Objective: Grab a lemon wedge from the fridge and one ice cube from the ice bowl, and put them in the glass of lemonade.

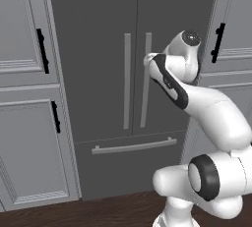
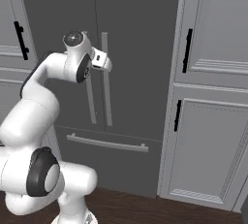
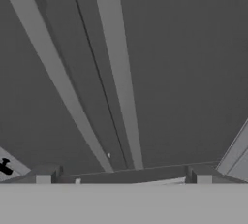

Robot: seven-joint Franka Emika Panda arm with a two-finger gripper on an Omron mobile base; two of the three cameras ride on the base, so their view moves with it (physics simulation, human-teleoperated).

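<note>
The tall dark grey fridge (image 1: 93, 49) (image 2: 140, 48) stands straight ahead with both doors shut. Its two long grey bar handles (image 1: 127, 81) (image 2: 107, 87) run side by side along the centre seam, and the bottom drawer (image 1: 134, 146) is closed too. My gripper (image 2: 107, 64) (image 1: 147, 61) hovers at the upper part of the right door's handle, close to it. In the hand view the gripper (image 3: 123, 175) is open, its fingertips (image 3: 44, 174) wide apart with nothing between them, and both handles (image 3: 118, 72) run slantwise ahead. The lemon wedge, ice cube, ice bowl and glass of lemonade are out of view.
Panelled grey cabinets with black handles flank the fridge on the left (image 1: 29, 73) and on the right (image 2: 213, 97). Dark wood floor (image 2: 135, 208) lies below. My own arm (image 1: 211, 118) fills the space in front of the fridge's right door.
</note>
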